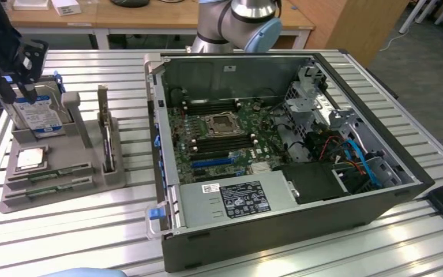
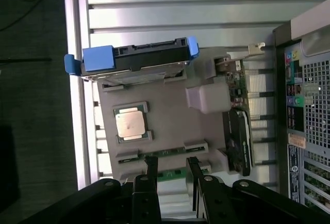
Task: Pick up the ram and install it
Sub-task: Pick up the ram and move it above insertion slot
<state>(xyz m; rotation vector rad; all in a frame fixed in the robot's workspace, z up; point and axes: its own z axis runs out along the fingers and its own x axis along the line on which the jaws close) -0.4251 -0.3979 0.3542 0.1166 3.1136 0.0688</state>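
Observation:
Two green ram sticks lie in slots at the front of the grey holder tray [image 1: 67, 199]: one ram [image 1: 51, 172] and a second ram [image 1: 52, 188]. In the wrist view they are the ram [image 2: 165, 152] and the ram [image 2: 172, 174]. My gripper [image 1: 18, 97] hangs well above the tray, in front of the blue-labelled hard drive [image 1: 37, 112]. It is open with nothing in it. In the wrist view the gripper [image 2: 171, 161] has its two dark fingers [image 2: 150, 170] lined up on either side of the nearer ram stick, apart from it.
The tray also holds a silver CPU [image 1: 30, 157], the upright hard drive [image 2: 136, 61] and a graphics card [image 1: 108, 138]. The open computer case [image 1: 283, 231] lies at the exterior view's right, with its motherboard [image 1: 214, 135] and memory slots exposed. All rests on a slatted metal table [image 1: 406, 248].

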